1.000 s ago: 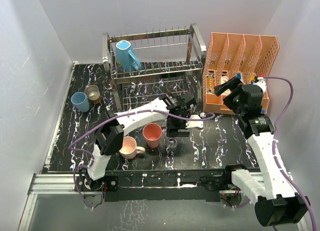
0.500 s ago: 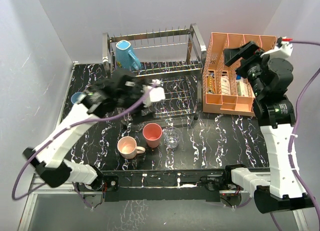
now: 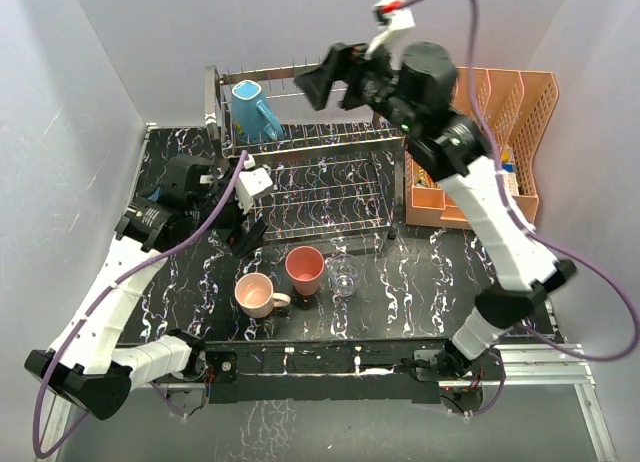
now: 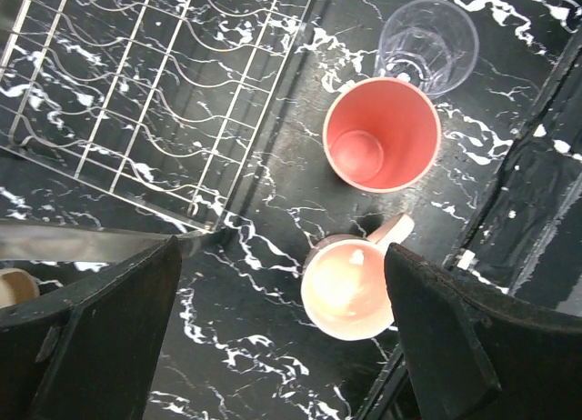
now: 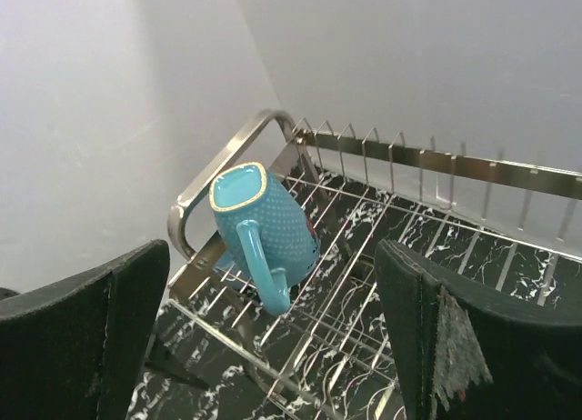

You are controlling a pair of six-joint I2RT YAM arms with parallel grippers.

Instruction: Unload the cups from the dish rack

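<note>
A: Where's the teal dotted-texture handled mug (image 5: 264,222)?
B: On the two-tier chrome wire dish rack (image 5: 218,165), top tier, far left. It's tilted, squarish tan-rimmed base up, with the handle facing the right gripper (image 5: 273,256). That gripper's black padded fingers are wide apart and hold nothing, above the rack.
A: Left gripper (image 4: 282,256)?
B: Fingers spread too, empty, above the black white-veined marble tabletop (image 3: 440,282) by the rack's near left corner.
A: Other cups?
B: Upright on the tabletop just near of the rack. Glossy pale pink handled mug (image 4: 350,288) left, salmon-red tapered tumbler (image 4: 382,134) middle, clear glass tumbler (image 4: 427,43) right. They're close together; can't tell if they touch.
</note>
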